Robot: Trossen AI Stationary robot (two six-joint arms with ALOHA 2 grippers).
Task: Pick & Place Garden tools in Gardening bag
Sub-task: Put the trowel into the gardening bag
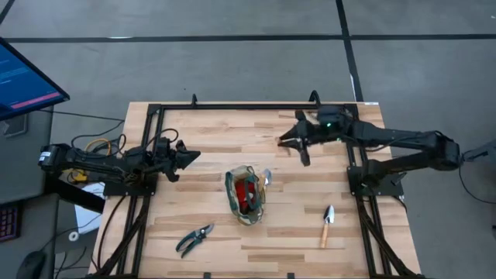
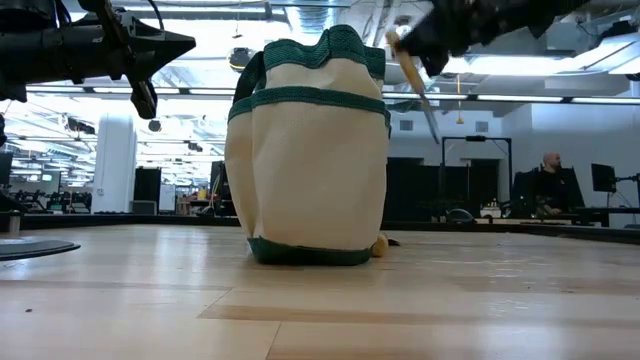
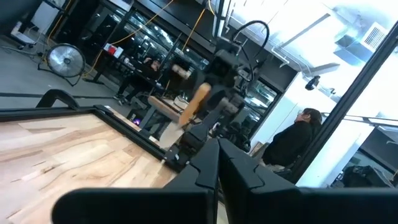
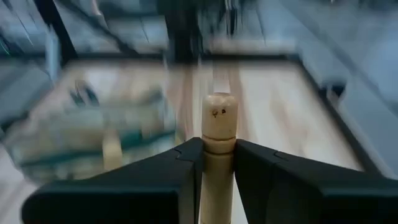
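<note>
The gardening bag point(image 1: 246, 194) stands upright mid-table, a red item point(image 1: 248, 192) inside it and a silver tool head point(image 1: 266, 178) at its right rim; it fills the middle of the low view point(image 2: 310, 160). Dark-handled pruning shears point(image 1: 195, 239) lie near the front edge. A wooden-handled trowel point(image 1: 328, 225) lies flat at the front right. My right gripper point(image 1: 288, 140) is shut on another wooden-handled tool point(image 2: 410, 75), held high behind the bag. My left gripper point(image 1: 190, 155) hovers left of the bag, shut and empty. My right gripper pinches the tool's light wooden handle point(image 4: 217, 158) between its two fingers, just behind the rounded free end point(image 4: 219, 115), which sticks out past the fingertips. The tool is lifted clear of the table and tilted, its metal shaft point(image 2: 428, 115) slanting down below the gripper.
A black frame point(image 1: 256, 106) runs along the table's far edge and both sides. A monitor point(image 1: 23, 77) stands off the table's left. A small wooden knob point(image 2: 380, 243) shows on the table at the bag's base. People sit in the room beyond the table point(image 2: 545, 185).
</note>
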